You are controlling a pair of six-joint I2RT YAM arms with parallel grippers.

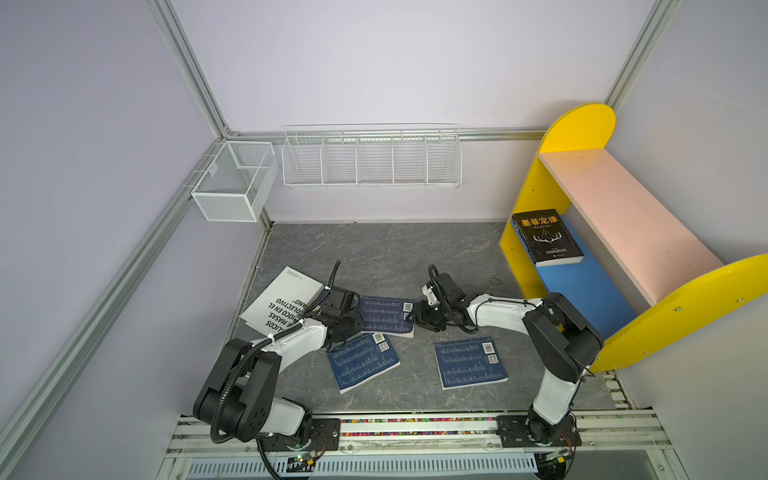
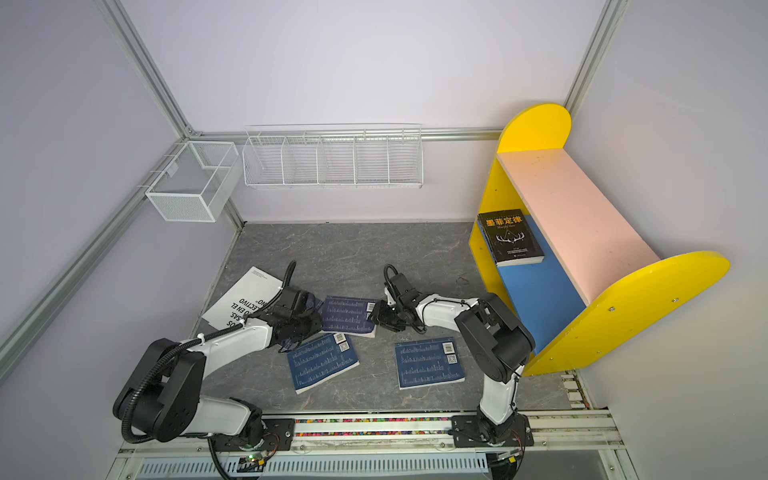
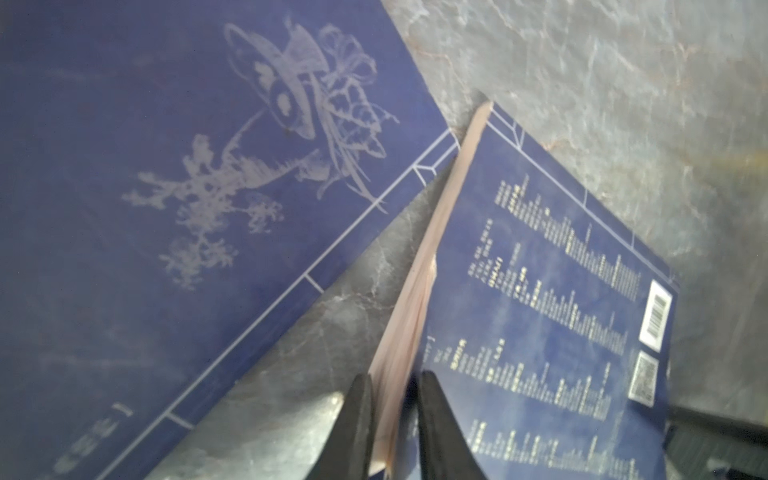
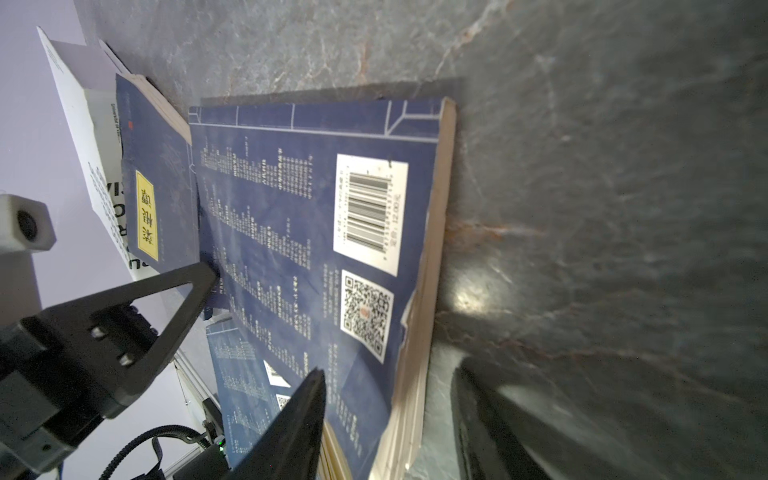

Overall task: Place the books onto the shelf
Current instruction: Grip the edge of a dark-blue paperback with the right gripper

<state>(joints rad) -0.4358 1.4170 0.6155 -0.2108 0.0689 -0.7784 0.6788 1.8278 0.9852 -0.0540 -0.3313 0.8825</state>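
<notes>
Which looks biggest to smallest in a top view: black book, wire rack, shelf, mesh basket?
1. shelf
2. wire rack
3. mesh basket
4. black book
The basket hangs higher, nearer the camera, so the last two are unsure.

- Worktop (image 1: pixel 374 249): grey slab with marble veins.
- White book (image 1: pixel 278 297) lies flat near the left edge, black lettering up.
- Front-left navy book (image 1: pixel 361 363) and front-right navy book (image 1: pixel 469 361) lie apart, barcode backs up.
- Rear navy book (image 1: pixel 384 313) lies just behind them.
- Shelf (image 1: pixel 582 124) stands at the right.
- Black book (image 1: pixel 546 237) lies on the shelf's blue lower board (image 1: pixel 582 291).
</notes>
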